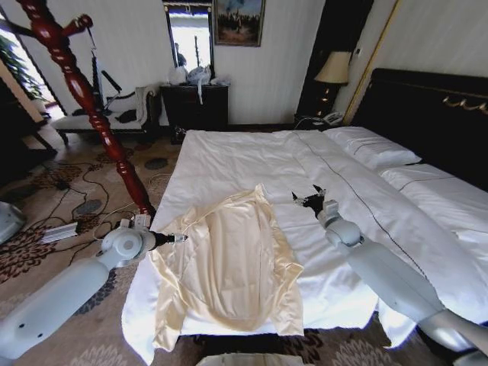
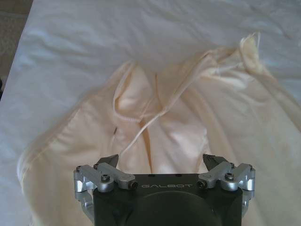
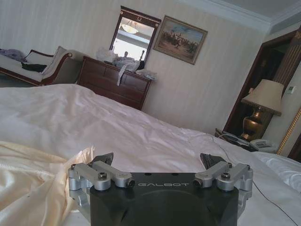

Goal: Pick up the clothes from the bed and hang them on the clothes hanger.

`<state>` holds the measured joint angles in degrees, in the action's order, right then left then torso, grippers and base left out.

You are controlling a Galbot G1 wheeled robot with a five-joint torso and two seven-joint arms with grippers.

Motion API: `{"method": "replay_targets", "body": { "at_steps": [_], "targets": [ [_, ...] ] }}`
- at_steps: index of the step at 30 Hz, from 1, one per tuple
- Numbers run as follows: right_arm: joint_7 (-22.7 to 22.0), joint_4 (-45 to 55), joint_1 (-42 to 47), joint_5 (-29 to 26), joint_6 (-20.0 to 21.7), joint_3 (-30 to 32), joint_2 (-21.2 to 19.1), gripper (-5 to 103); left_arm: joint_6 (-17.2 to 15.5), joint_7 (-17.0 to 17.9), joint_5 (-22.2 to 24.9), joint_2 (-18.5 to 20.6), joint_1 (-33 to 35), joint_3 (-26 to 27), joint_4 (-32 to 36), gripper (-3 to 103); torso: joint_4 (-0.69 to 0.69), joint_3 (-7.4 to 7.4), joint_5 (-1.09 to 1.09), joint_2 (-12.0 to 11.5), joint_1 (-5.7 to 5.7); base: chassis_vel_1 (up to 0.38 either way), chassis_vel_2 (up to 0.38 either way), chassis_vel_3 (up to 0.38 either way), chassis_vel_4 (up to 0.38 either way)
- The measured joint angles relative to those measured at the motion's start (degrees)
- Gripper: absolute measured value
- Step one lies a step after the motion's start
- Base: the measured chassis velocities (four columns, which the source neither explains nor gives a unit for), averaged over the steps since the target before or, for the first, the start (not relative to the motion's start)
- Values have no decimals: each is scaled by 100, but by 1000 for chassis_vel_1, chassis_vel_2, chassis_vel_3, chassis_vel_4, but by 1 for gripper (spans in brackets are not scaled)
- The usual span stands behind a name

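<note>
The cream-yellow clothes (image 1: pixel 232 263) lie spread flat near the foot of the bed (image 1: pixel 252 160), on its white duvet. My left gripper (image 1: pixel 179 238) is at the top's left edge by a sleeve. In the left wrist view it (image 2: pixel 161 162) is open just above the creased fabric (image 2: pixel 178 122). My right gripper (image 1: pixel 309 200) hovers over the duvet just right of the collar, open, with a corner of the clothes (image 3: pixel 33 183) beside it (image 3: pixel 158 159). The black clothes hanger (image 1: pixel 109 79) hangs by its wire hook from the dark-red stand.
The dark-red coat stand (image 1: pixel 95 114) rises on the carpet beside the bed's left edge, close to my left arm. Cables (image 1: pixel 76 191) trail across the floor. A dresser (image 1: pixel 197 107), a chaise (image 1: pixel 107 114), a lamp (image 1: pixel 333 69) and the dark headboard (image 1: pixel 427 114) line the walls.
</note>
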<state>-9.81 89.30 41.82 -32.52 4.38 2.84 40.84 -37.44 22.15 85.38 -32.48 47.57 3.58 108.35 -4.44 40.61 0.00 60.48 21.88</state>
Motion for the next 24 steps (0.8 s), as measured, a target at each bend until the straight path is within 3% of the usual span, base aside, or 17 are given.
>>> {"method": "replay_targets", "body": {
  "at_steps": [1, 4, 5, 7, 8, 9, 11, 12, 13, 15, 18, 19, 23, 24],
  "targets": [
    [0, 21, 53, 5, 1, 45, -21, 100, 174, -114, -161, 0, 3, -9, 17, 100, -1, 0, 0, 0, 0, 0, 0, 0, 0],
    [-63, 149, 254, -2, 1, 224, -75, 100, 1144, -369, -973, -5, 47, 5, 239, 100, -3, 0, 1, 0, 0, 0, 0, 0, 0],
    [-63, 149, 254, -2, 1, 224, -75, 100, 1144, -369, -973, -5, 47, 5, 239, 100, -3, 0, 1, 0, 0, 0, 0, 0, 0],
    [-110, 248, 361, -32, -4, 309, -97, 100, 1457, -359, -1239, -5, 124, 47, 338, 100, -3, 0, 2, 0, 1, 0, 0, 0, 0],
    [-204, 443, 552, -94, -10, 436, -139, 100, 1890, -224, -1860, -4, 319, 117, 437, 100, -3, 0, 1, 0, 1, 0, 0, 0, 0],
    [-249, 547, 659, -120, -11, 499, -159, 100, 2042, -164, -2177, -4, 453, 173, 469, 100, -3, 0, 0, 0, 1, 0, 0, 0, 0],
    [-285, 625, 744, -134, -10, 549, -173, 100, 2125, -136, -2356, -4, 554, 222, 493, 100, -3, 1, 0, 0, 1, 0, 0, 0, 0],
    [-400, 901, 1035, -154, -10, 742, -212, 100, 2373, -46, -2903, -53, 1050, 580, 619, 100, -1, 0, -2, 0, 0, 0, 0, 0, 0],
    [-465, 1106, 1272, -161, -1, 940, -228, 100, 2463, -9, -3105, -112, 1404, 915, 729, 100, -1, 0, -1, 0, 1, 0, 0, 0, 0],
    [-506, 1249, 1446, -169, 18, 1101, -237, 100, 2506, 0, -3205, -162, 1675, 1185, 819, 100, -1, 0, 0, 0, 1, 0, 0, 0, 0],
    [-590, 1821, 2392, -176, 104, 1981, -231, 100, 2638, -55, -3676, -380, 2904, 2300, 1153, 100, -1, 0, -2, 0, 1, 0, 0, 0, 0],
    [-590, 1821, 2392, -176, 104, 1981, -231, 100, 2638, -55, -3676, -380, 2904, 2300, 1153, 100, -1, 0, -2, 0, 1, 0, 0, 0, 0],
    [-592, 2425, 3567, -52, 128, 2927, -21, 100, 2734, -250, -4033, -689, 4046, 3426, 1654, 100, -4, -1, 2, 1, -1, 0, 0, 0, 0],
    [-592, 2425, 3567, -52, 128, 2927, -21, 100, 2734, -250, -4033, -689, 4046, 3426, 1654, 100, -4, -1, 2, 1, -1, 0, 0, 0, 0]
  ]
}}
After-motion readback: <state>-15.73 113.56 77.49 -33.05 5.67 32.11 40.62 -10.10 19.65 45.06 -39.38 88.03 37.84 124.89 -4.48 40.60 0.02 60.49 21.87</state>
